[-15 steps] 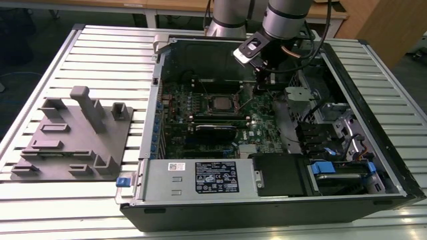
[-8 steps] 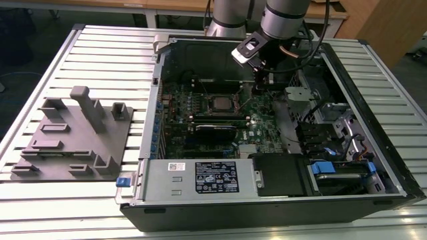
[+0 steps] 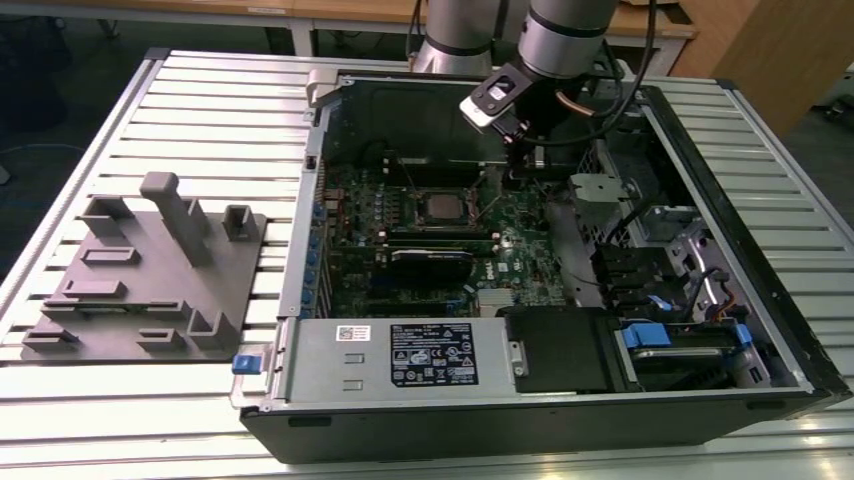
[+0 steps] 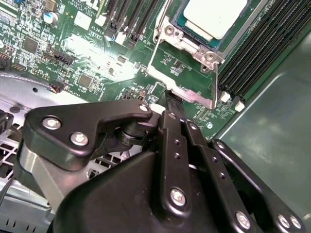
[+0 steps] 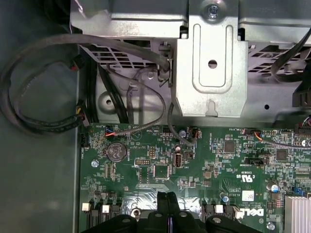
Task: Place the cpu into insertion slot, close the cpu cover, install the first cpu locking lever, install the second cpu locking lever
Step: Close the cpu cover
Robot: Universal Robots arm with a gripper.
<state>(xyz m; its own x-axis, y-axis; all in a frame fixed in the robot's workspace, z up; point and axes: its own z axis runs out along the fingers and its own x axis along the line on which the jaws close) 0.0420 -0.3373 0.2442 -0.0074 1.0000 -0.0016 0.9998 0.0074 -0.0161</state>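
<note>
One chip (image 4: 214, 14) sits in its socket (image 4: 170, 35), mid-board in the open computer case (image 3: 561, 425). The cover frame (image 4: 190, 93) is hinged open toward the gripper (image 4: 171, 98). Fingers pressed together, holding nothing; tip at the frame's nearest bar, contact uncertain. Sticker (image 3: 434, 352) at the case's near edge: print not transcribed.

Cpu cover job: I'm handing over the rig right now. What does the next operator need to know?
Gripper: shut, tips at the cover edge; I can't tell whether it pinches the cover.
Cpu: seated in the slot.
Cover: open, off the slot, board showing through its window.
Done: cpu placed.
Left: close the cover, install both levers.
</note>
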